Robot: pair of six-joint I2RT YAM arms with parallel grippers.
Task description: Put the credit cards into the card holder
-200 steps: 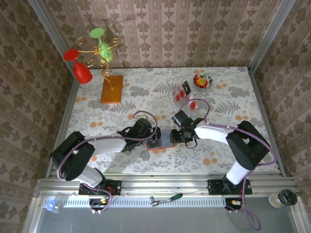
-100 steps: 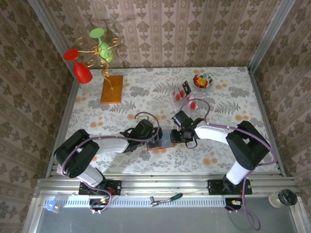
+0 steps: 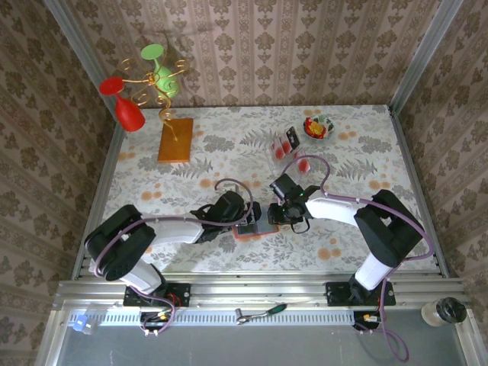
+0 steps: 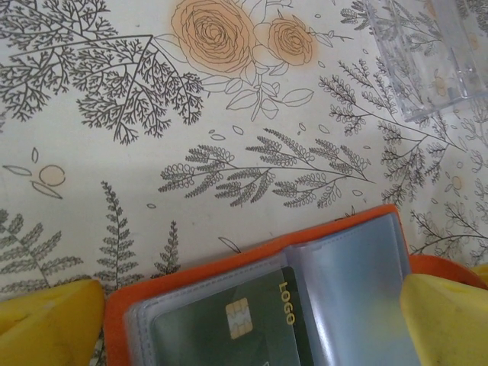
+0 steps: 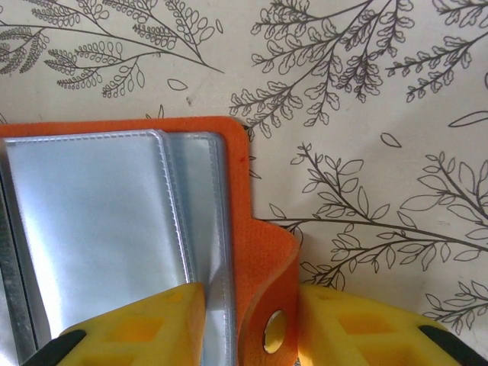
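The orange card holder (image 3: pixel 260 228) lies open on the table between my two arms. My left gripper (image 3: pixel 245 224) hangs over it, open, its yellow fingers (image 4: pixel 47 323) on either side of the holder (image 4: pixel 252 263). A dark green credit card (image 4: pixel 263 324) with a chip sits in the holder's clear sleeve. My right gripper (image 5: pixel 252 324) is shut on the holder's right edge (image 5: pixel 238 194), clamping the snap tab (image 5: pixel 278 305) and the sleeve edges. More credit cards (image 3: pixel 285 143) stand in the clear tray (image 4: pixel 427 57) behind.
An orange-brown board (image 3: pixel 175 139) with a gold wire stand carrying red and green glasses stands at the back left. A small bowl (image 3: pixel 319 126) sits at the back right. The walls close in on three sides.
My left gripper has slid right over the open card holder, covering more of it. My right gripper's jaws have narrowed slightly on the holder's edge.
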